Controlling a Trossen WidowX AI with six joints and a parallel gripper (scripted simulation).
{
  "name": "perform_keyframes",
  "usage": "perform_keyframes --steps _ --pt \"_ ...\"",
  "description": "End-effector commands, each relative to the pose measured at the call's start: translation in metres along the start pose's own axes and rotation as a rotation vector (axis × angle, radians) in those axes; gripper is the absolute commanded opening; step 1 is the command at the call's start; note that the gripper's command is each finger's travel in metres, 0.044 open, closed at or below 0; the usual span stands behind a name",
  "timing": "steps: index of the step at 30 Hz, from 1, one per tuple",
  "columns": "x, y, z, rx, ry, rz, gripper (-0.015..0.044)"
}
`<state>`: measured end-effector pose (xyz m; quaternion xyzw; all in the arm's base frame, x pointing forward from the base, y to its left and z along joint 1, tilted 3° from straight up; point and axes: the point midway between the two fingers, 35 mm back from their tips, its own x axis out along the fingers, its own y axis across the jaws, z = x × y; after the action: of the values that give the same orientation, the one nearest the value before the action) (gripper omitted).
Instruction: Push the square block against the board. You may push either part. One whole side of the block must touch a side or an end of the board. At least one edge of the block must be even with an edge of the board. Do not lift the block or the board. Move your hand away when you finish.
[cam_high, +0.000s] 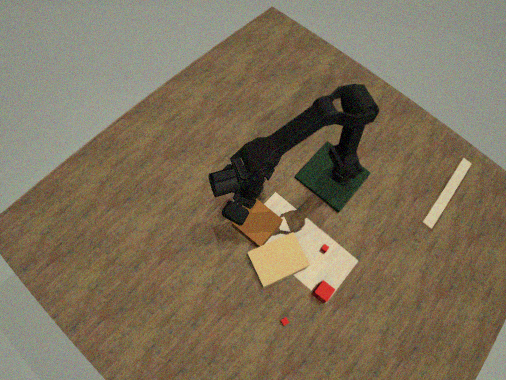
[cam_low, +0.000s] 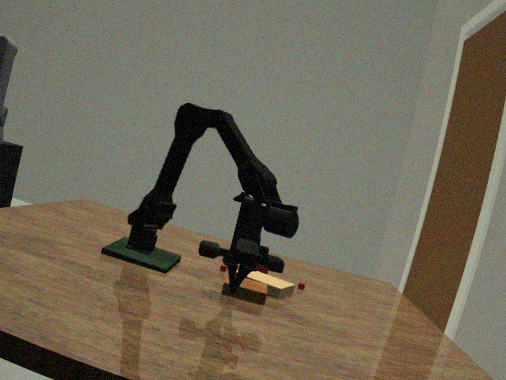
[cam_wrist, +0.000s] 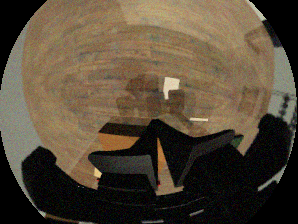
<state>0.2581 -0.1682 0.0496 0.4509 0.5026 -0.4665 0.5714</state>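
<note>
The square block (cam_high: 260, 227) (cam_low: 254, 290) (cam_wrist: 117, 141) is orange-brown and lies flat. The board (cam_high: 279, 259) (cam_low: 272, 281) is pale tan, rectangular and flat. In the top view the block's lower corner is at or very near the board's upper edge. The two are angled to each other, with a wedge-shaped gap opening to the right, so no whole side is against the board. My gripper (cam_low: 233, 290) (cam_wrist: 154, 121) is shut and empty, fingers pointing down, low at the block's side away from the board. Its fingertips are hidden in the top view; contact is unclear.
A larger red cube (cam_high: 324, 291) and a small red cube (cam_high: 325, 248) lie right of the board. Another small red cube (cam_high: 285, 321) (cam_low: 301, 286) lies below it. The arm's green base plate (cam_high: 312, 172) (cam_low: 167, 262) is at the upper right in the top view.
</note>
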Motion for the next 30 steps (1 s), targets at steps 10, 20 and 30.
perform_keyframes --steps 10,20,30 --pt "0.004 0.002 -0.025 -0.009 0.026 -0.006 0.0" --pt "0.004 0.004 -0.025 -0.009 0.026 -0.006 0.0" --pt "0.004 0.005 -0.009 -0.009 0.024 -0.006 0.0"
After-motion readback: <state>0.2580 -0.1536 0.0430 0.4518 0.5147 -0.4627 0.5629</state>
